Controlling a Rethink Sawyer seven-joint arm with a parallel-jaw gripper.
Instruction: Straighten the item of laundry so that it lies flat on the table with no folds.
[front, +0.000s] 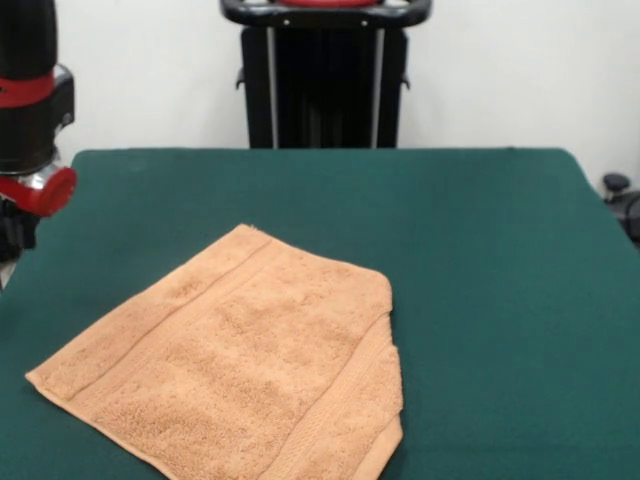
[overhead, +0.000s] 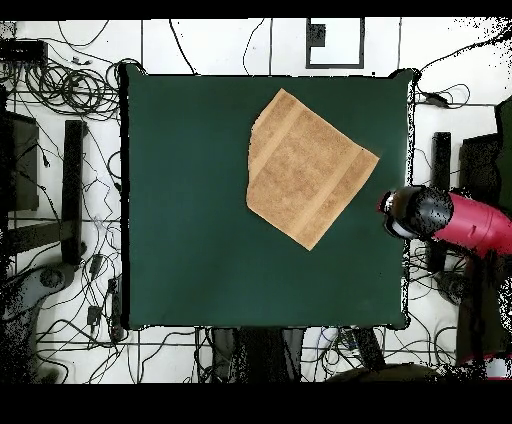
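Desk (front: 480, 230): green felt top.
Towel (overhead: 305, 168): peach terry, spread, one edge folded.
Overhead only: floor cables (overhead: 70, 85).
Gripper (overhead: 400, 212): at desk edge, apart from towel; jaws' state unclear.

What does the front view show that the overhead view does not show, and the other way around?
Only the front view shows the black pedestal upright against the white wall, and the layered edge at the towel's corner. Only the overhead view shows all four edges of the table, the cables on the floor, and the towel's full outline. Both show the peach towel lying on the green table and the red and black arm off to the side, apart from the towel.
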